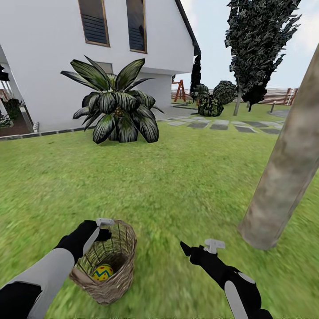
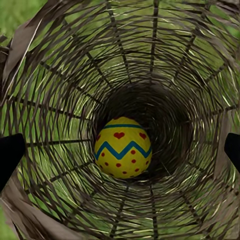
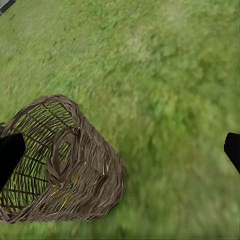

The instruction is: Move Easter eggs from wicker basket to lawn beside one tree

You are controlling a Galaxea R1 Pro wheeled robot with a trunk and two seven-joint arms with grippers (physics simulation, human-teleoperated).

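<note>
Tan-brown open-weave wicker basket [image 2: 60, 75] is surrounding the left gripper [image 1: 101, 227], fingers spread; one yellow zigzag-banded egg [image 2: 123, 148] is remaining inside. Right gripper [image 1: 200, 248] is hovering spread over the lawn beside the basket.

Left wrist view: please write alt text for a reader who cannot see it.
One yellow Easter egg with red dots and a blue zigzag lies deep inside the wicker basket, seen straight down its opening. Green lawn shows through the weave.
</note>
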